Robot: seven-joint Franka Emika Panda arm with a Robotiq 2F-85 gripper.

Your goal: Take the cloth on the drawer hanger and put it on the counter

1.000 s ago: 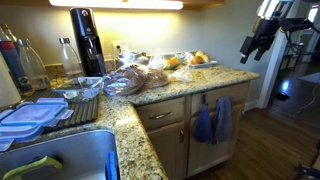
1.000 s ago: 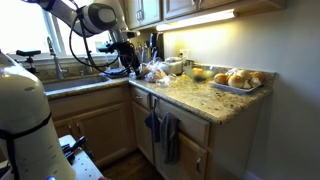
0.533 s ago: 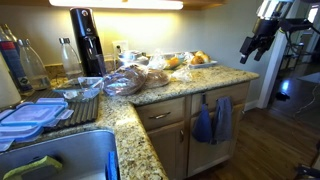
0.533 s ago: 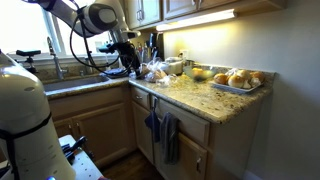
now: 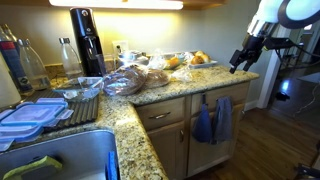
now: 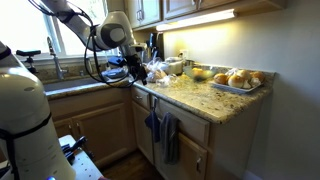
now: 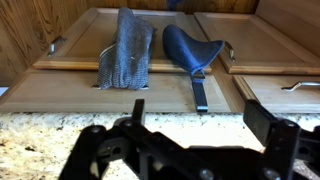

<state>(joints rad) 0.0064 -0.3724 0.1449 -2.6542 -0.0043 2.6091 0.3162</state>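
Note:
The medium-blue cloth (image 7: 190, 50) hangs on the light wooden drawer front, on a small dark hanger (image 7: 201, 94). It also shows in both exterior views (image 5: 203, 126) (image 6: 152, 125). A longer, paler grey-blue towel (image 7: 125, 52) hangs beside it. The speckled granite counter (image 7: 60, 130) runs above the drawer. My gripper (image 7: 198, 122) is open and empty. It hovers over the counter's edge, above the cloth and apart from it, as an exterior view (image 5: 239, 61) shows.
On the counter (image 5: 185, 88) are bagged bread (image 5: 135, 80), a tray of bread rolls (image 6: 238, 80), a black appliance (image 5: 87, 42) and bottles (image 5: 68, 55). A sink (image 5: 60, 155) with plastic lids (image 5: 30, 115) is nearby. Cabinet doors (image 7: 265, 40) are below the drawer.
The arm has come down and in towards the counter's edge above the hanging cloths. The cloths have not moved.

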